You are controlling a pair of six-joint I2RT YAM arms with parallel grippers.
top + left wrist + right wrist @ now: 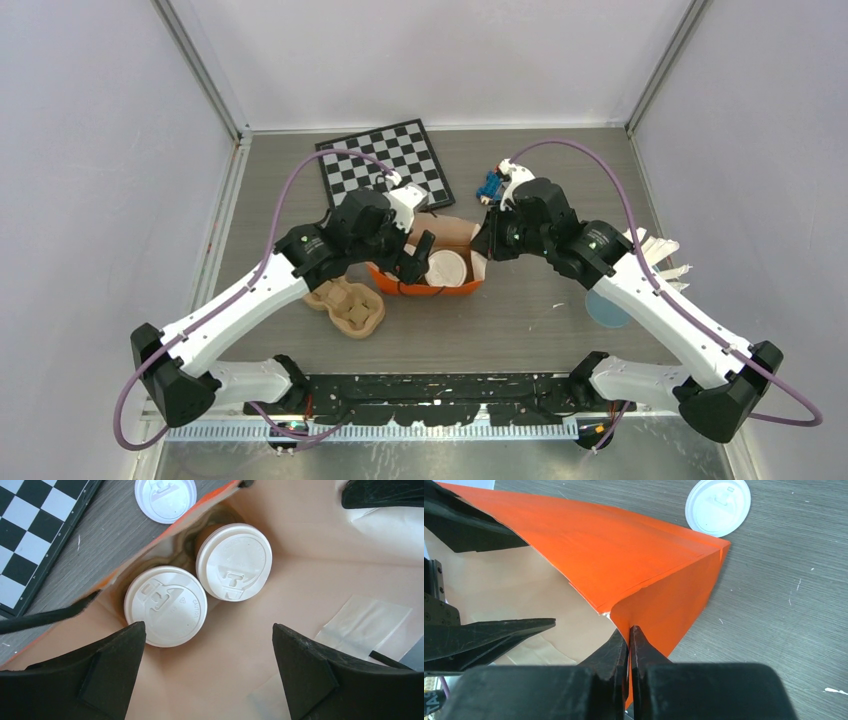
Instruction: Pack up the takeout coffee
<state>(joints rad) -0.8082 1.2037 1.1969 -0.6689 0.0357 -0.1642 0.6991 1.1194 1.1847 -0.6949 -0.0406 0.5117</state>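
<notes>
Right claw was clamped on the creased corner of the smooth orange paper bag. Left claw stood apart above two round white-lidded cups inside.

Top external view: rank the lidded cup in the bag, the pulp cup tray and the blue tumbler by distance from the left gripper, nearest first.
1. Lidded cup: in the orange bag, right beside the left gripper.
2. Pulp cup tray: on the table, to the bag's left.
3. Blue tumbler: far right side.
</notes>
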